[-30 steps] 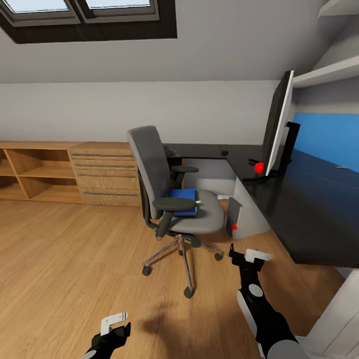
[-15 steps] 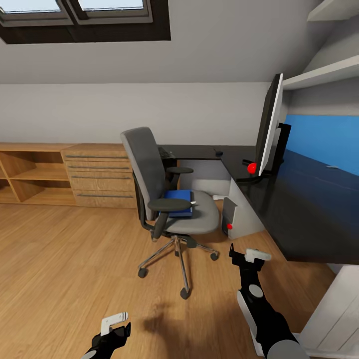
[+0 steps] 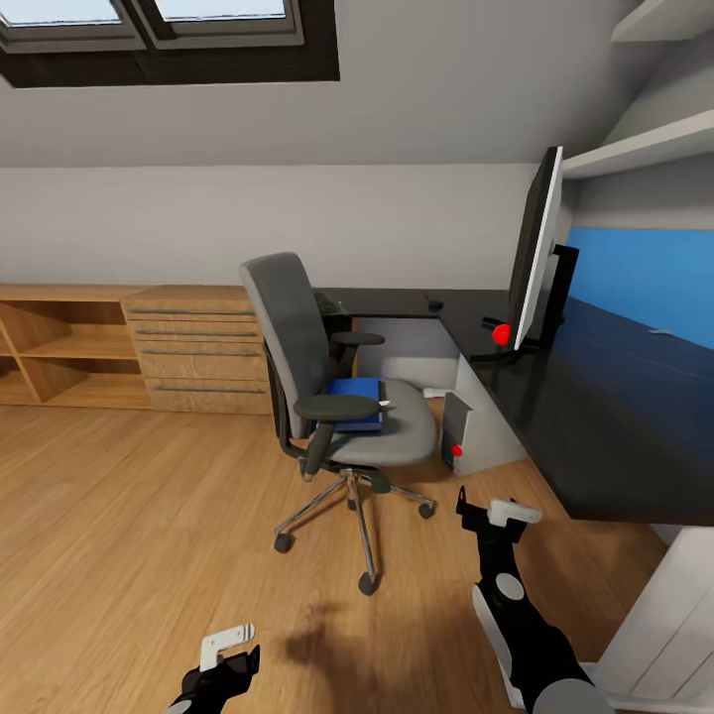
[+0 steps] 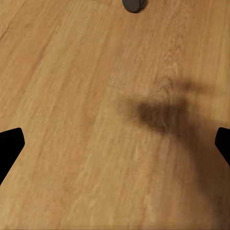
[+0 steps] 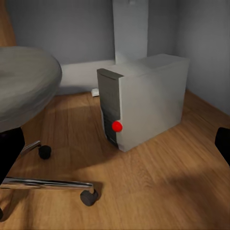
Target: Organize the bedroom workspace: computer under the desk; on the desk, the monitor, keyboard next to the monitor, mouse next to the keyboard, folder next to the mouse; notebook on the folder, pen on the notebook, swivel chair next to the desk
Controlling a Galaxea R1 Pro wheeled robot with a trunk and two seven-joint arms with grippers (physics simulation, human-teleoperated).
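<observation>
- The folder lies flat on the seat of the swivel chair, behind its near armrest; thin, stiff and light by the look of it, probably best pinched at an overhanging edge.
- The swivel chair stands just off the desk; on castors, it would likely roll when nudged.
- The computer sits on the floor under the desk, boxy and likely heavy.
- The monitor stands upright on the desk.
- The left gripper hangs over bare floor, fingers spread and empty; the right gripper is likewise open, facing the computer.
- No legible writing or brand anywhere.
</observation>
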